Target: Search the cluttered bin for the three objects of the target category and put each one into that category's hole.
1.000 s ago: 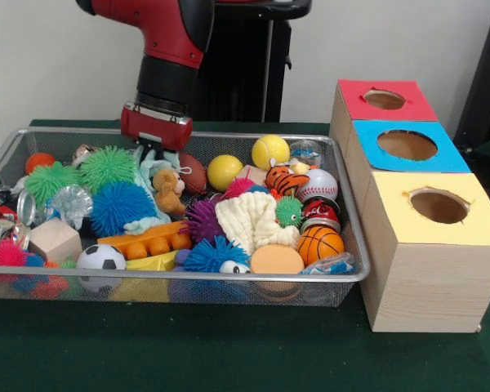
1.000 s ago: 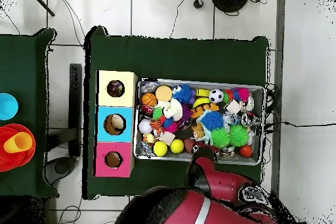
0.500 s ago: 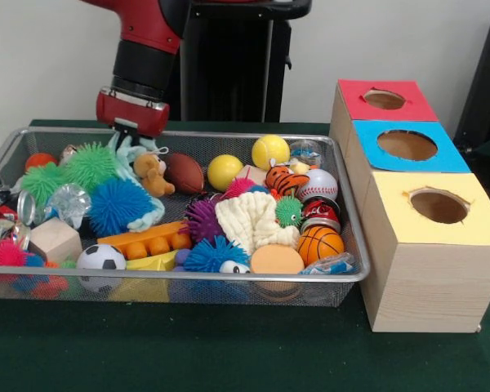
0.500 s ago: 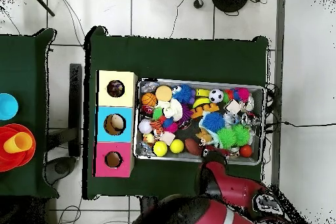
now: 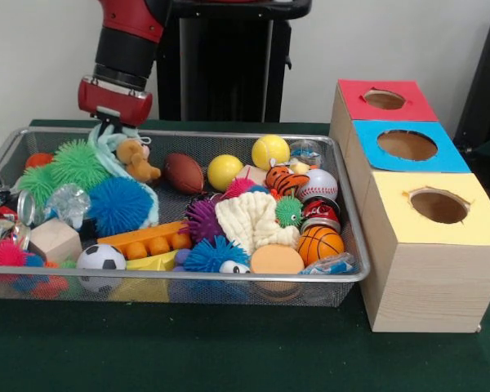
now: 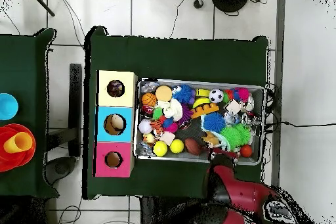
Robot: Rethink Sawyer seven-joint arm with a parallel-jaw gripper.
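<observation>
Over the last second the gripper (image 5: 108, 124) has risen and swung left along the far side of the bin (image 5: 229, 276), dragging a pale green plush (image 5: 106, 151) and the small brown teddy (image 5: 134, 159) with it; the football (image 5: 184, 172) that the teddy partly hid now lies fully clear. The jaws are hidden under the red wrist block, so I cannot tell how they stand, though the plush hangs right below them and looks lifted at its top. That suggests a soft toy is the pick, with none of the 3 yet delivered from what shows here. The plush is limp, mint-coloured cloth, draped between the green spiky ball (image 5: 76, 163) and the blue spiky ball (image 5: 119, 205), its lower end still in the clutter. The 3 boxes (image 5: 429, 220) stand side by side, touching, right of the bin.
</observation>
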